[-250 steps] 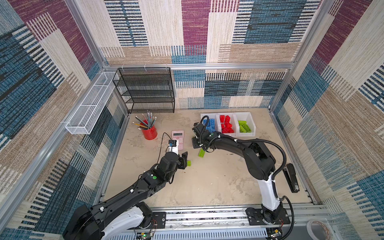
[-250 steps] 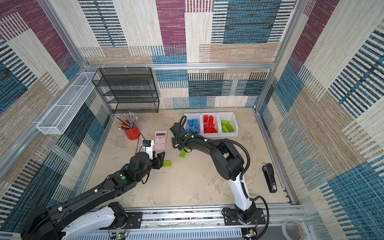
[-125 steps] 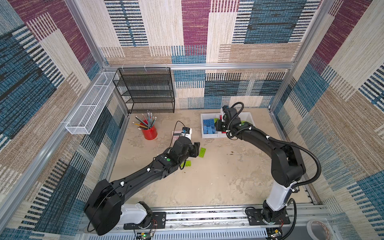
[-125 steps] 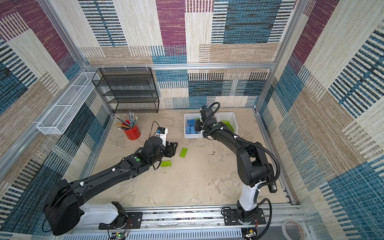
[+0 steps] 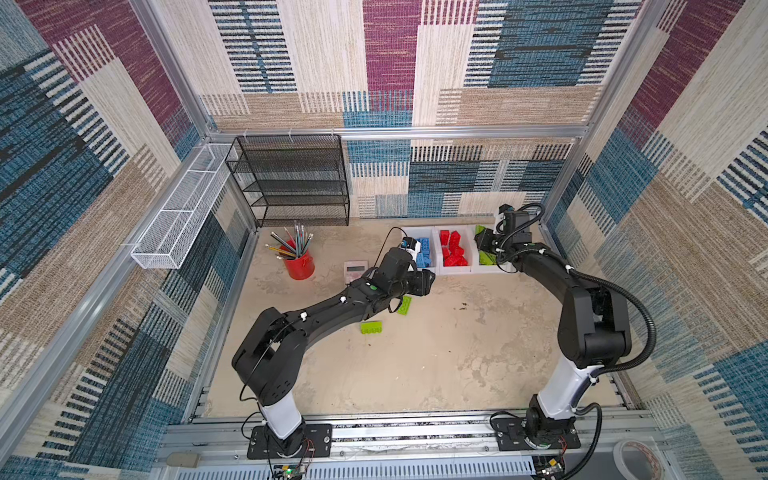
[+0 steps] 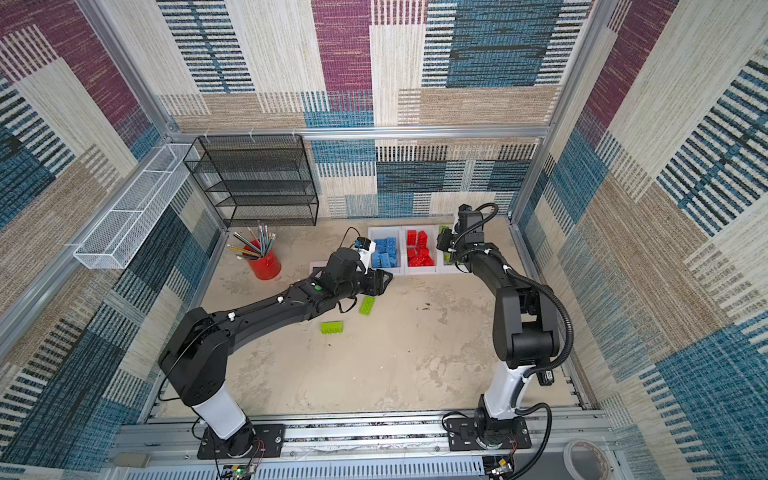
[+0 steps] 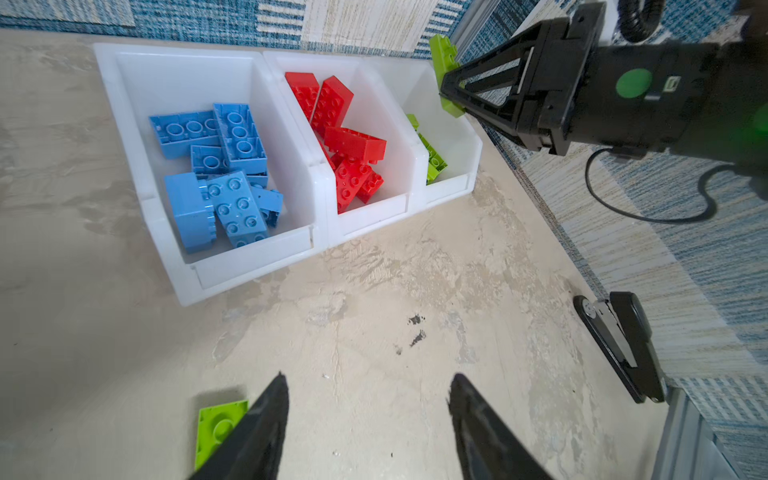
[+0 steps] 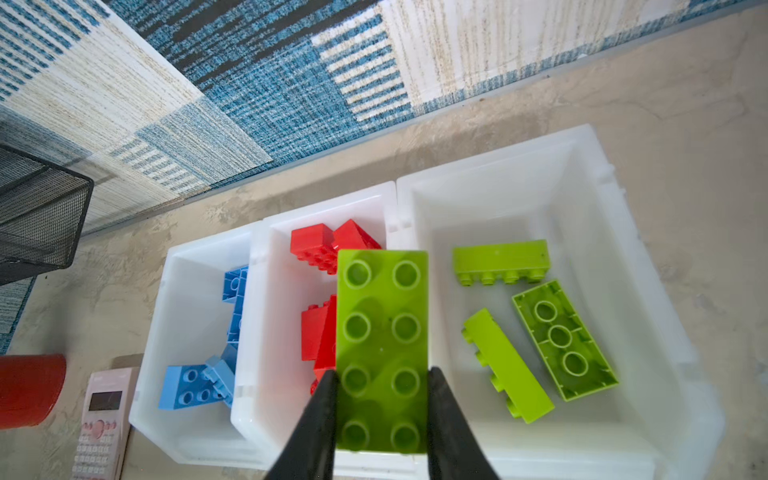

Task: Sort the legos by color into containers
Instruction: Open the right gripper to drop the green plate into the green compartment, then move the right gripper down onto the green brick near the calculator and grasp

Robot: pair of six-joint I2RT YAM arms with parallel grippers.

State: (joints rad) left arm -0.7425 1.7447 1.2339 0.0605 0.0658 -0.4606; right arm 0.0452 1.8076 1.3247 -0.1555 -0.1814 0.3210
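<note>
Right tool (image 8: 382,374) has swung from beside the calculator (image 8: 104,415) to above the containers (image 7: 249,266) over the last second; left tool (image 7: 368,376) has reached farther out toward them; right tool is clamped on one green lego (image 8: 382,316), studs facing the wrist camera, hanging above the row near the divider between the red and green compartments; end container has three green legos (image 8: 561,336), middle one red legos (image 7: 353,166), opposite end blue legos (image 7: 220,178); left tool is spread apart, released, hovering over bare tabletop (image 5: 436,365) in front of the containers; two loose green legos (image 5: 404,304) remain on the tabletop, apart from each other; one lies just beside a left finger (image 7: 257,424) in the left wrist view
</note>
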